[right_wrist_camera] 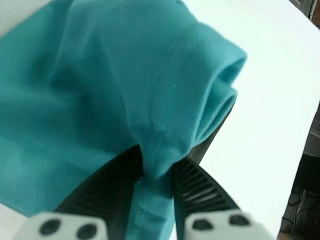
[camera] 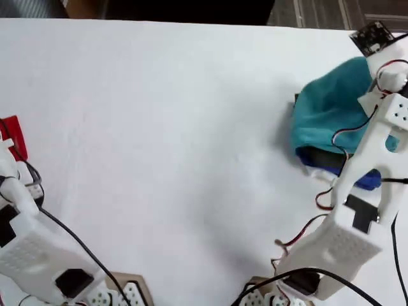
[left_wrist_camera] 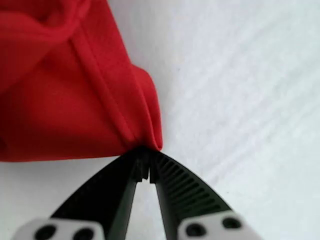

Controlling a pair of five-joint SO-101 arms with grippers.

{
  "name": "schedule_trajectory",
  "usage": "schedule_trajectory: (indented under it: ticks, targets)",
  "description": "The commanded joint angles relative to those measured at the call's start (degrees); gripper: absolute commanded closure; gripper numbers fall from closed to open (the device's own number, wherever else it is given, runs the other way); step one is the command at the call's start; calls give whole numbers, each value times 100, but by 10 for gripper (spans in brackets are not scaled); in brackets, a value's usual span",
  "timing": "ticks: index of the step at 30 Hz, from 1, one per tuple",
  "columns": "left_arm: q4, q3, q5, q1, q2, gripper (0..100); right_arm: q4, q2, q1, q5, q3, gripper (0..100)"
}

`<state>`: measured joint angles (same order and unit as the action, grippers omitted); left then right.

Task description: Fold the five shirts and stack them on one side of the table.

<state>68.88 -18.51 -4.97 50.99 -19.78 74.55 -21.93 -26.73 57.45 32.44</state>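
At the table's (camera: 159, 127) left edge, a corner of the red shirt (left_wrist_camera: 65, 85) is pinched in the left gripper (left_wrist_camera: 145, 162). At the far right, a fold of the teal shirt (right_wrist_camera: 100, 90), atop black, blue and white shirts, is clamped in the right gripper (right_wrist_camera: 157, 167)

Left gripper (left_wrist_camera: 145, 164) fingers (left_wrist_camera: 176, 181) pinch the red shirt (left_wrist_camera: 65, 95) (at its corner).

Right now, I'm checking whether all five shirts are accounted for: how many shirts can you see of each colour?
red shirt: 1
teal shirt: 1
black shirt, under the teal one: 1
blue shirt, under the teal one: 1
white shirt, under the teal one: 1
Total: 5 in sight.
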Motion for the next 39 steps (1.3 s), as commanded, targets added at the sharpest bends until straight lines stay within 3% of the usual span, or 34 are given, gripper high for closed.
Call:
schedule_trajectory:
  ticks: [1,10,14,18,25,29,34,39]
  targets:
    - [-149,-75,26,62,-88,973,-444,-374,-198,246,255,976]
    - [-149,-84,26,62,-88,973,-954,-1024,-470,255,255,972]
    - [-149,-84,26,53,-88,973,-954,-1015,-470,141,264,846]
    - [-149,-84,26,53,-88,973,-927,-1015,-514,-475,730,658]
    - [-149,-84,26,53,-88,973,-435,-1015,-593,-2312,1574,645]
    - [-149,-84,26,53,-88,973,268,-1059,-400,-2145,1697,710]
    - [-149,-84,26,53,-88,973,312,-1077,-330,-2013,1644,987]
    - [-149,-84,26,53,-88,973,681,-1068,-338,-2022,1635,979]
